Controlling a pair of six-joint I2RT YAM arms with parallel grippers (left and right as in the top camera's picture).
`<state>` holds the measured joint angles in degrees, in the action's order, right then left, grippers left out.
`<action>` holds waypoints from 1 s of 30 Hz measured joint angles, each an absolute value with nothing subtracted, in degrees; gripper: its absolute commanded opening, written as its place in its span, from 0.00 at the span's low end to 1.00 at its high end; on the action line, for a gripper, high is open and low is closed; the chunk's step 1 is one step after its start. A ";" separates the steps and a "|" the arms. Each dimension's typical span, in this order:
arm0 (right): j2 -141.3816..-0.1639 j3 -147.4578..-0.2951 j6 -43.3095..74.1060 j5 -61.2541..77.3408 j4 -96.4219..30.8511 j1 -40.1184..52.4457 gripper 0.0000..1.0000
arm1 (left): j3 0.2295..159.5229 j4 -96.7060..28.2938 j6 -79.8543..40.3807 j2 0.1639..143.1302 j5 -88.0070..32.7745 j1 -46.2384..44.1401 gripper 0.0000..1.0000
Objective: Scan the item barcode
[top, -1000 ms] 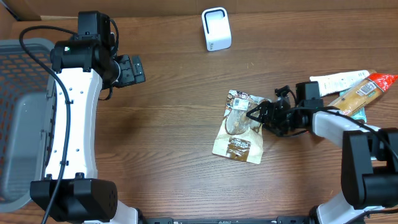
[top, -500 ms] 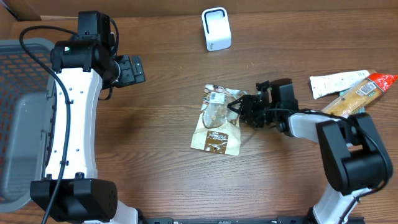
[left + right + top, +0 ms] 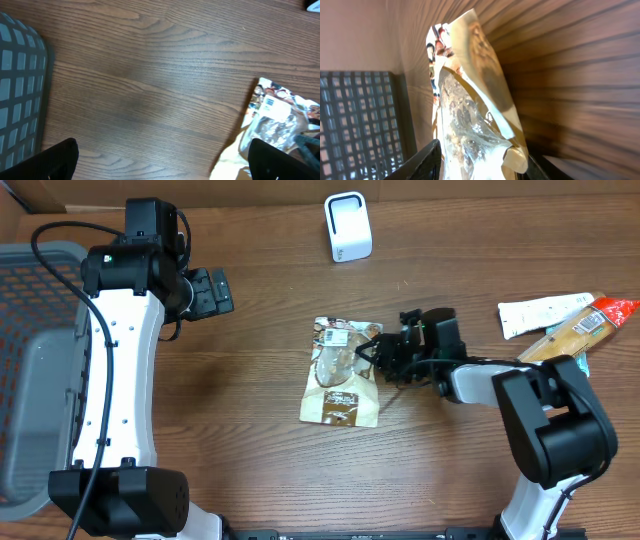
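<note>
The snack pouch (image 3: 342, 375) lies near the middle of the wooden table (image 3: 250, 440), its printed top end toward the far edge and its brown bottom end toward the near edge. The right gripper (image 3: 378, 358) reaches in low from the right side, and its jaws are still part open, closing around the pouch's right edge; in the right wrist view the clear crinkled window of the pouch stands up tilted between the two dark fingers (image 3: 422, 161). The left gripper (image 3: 212, 292) hangs above the table's far left part with its jaws spread wide and nothing between them, and in its wrist view the pouch shows only at the lower right. A white scanner (image 3: 347, 226) stands upright by the far edge, well apart from the pouch. A grey mesh basket (image 3: 30, 290) sits at the left edge. At the right edge lie a white packet (image 3: 545, 311), a brown packet (image 3: 572, 335) and a red-tipped item (image 3: 618, 308), close together
</note>
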<state>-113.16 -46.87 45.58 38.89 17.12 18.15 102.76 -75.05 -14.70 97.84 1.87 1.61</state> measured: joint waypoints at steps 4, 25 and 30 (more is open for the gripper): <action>-114.50 -47.37 46.00 35.40 19.77 22.46 0.13 | 102.76 -75.05 -14.70 97.84 1.87 1.61 1.00; -104.18 -47.90 34.76 38.26 -13.10 15.07 0.04 | 102.76 -75.02 -14.70 97.84 1.89 1.61 1.00; -101.23 -52.99 25.36 36.47 -22.72 15.92 0.28 | 102.76 -75.05 -14.70 97.86 1.87 1.61 1.00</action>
<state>-101.23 -52.99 25.36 36.47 -22.72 15.92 102.76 -75.05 -14.70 97.86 1.87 1.61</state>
